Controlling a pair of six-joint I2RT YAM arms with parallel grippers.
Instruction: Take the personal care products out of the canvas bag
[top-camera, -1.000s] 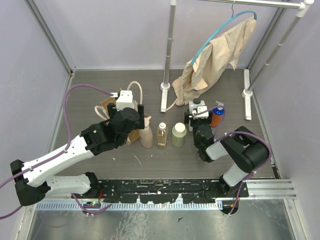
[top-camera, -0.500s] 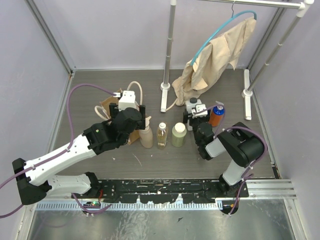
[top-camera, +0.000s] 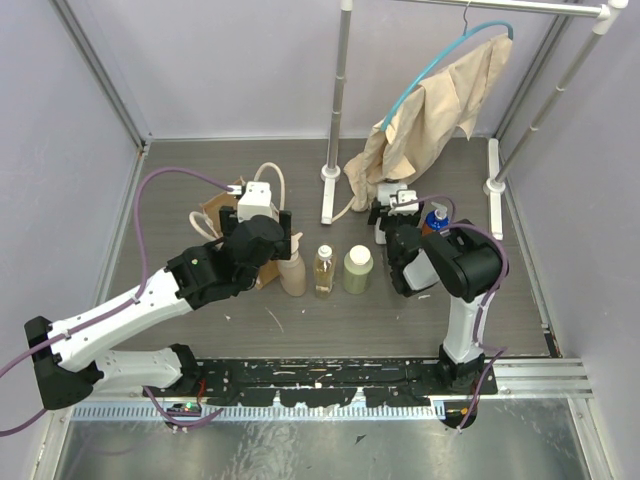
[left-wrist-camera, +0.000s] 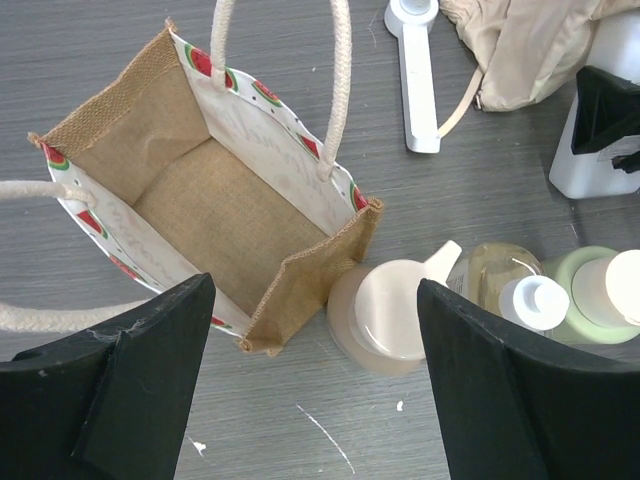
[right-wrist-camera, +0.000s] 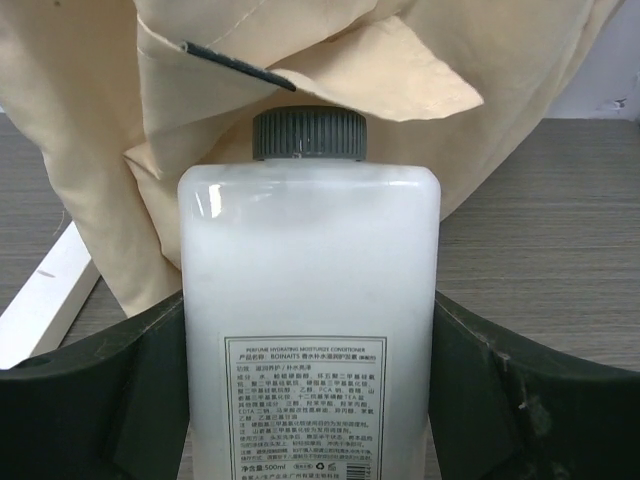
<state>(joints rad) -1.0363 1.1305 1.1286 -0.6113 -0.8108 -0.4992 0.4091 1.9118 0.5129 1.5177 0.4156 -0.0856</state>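
Note:
The canvas bag (left-wrist-camera: 230, 215) stands open with nothing showing inside; it also shows in the top view (top-camera: 212, 212). My left gripper (left-wrist-camera: 315, 400) is open and empty above the bag's corner and the tan bottle with peach cap (left-wrist-camera: 395, 315). Next to that bottle stand the slim amber bottle (top-camera: 324, 270) and the olive-green bottle (top-camera: 358, 268). My right gripper (right-wrist-camera: 308, 310) is shut on the white flat-sided bottle with dark cap (right-wrist-camera: 310, 250), upright, close in front of the beige cloth. The right gripper (top-camera: 393, 212) sits right of the green bottle.
A large beige cloth (top-camera: 430, 120) hangs on a teal hanger from a rack whose white feet (top-camera: 329, 195) rest on the table. An orange bottle with a blue cap (top-camera: 433, 225) stands just right of my right gripper. Metal posts frame the back.
My right gripper has moved toward the back with the white bottle, closer to the beige cloth. The left arm has shifted only slightly.

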